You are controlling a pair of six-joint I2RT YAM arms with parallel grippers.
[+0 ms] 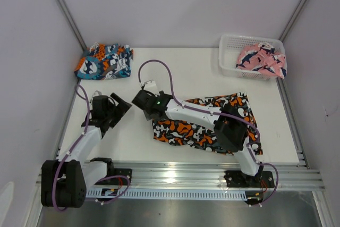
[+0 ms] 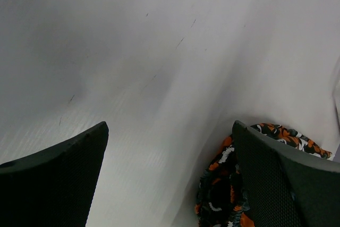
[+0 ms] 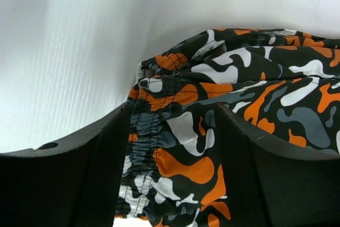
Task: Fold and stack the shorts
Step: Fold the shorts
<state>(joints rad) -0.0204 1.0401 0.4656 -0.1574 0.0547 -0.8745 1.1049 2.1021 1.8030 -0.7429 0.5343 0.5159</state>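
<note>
Top external alone shows basket (image 1: 228, 52), pink shorts (image 1: 260, 60).

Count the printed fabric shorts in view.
3: blue-teal-orange patchwork shorts at the far-left corner; orange-black-white camouflage shorts spread mid-table; pink-navy-white shorts inside the white plastic mesh basket, far right. The basket may hide more.

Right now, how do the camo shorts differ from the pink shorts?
1. Print: the camo shorts are orange, black and white; the pink shorts are pink, navy and white.
2. Place: the camo shorts lie spread on the table; the pink shorts sit bunched in the basket.
3. Handling: the right gripper has its fingers either side of the camo shorts' waistband; no arm is near the pink shorts.
Both are soft printed fabric.
</note>
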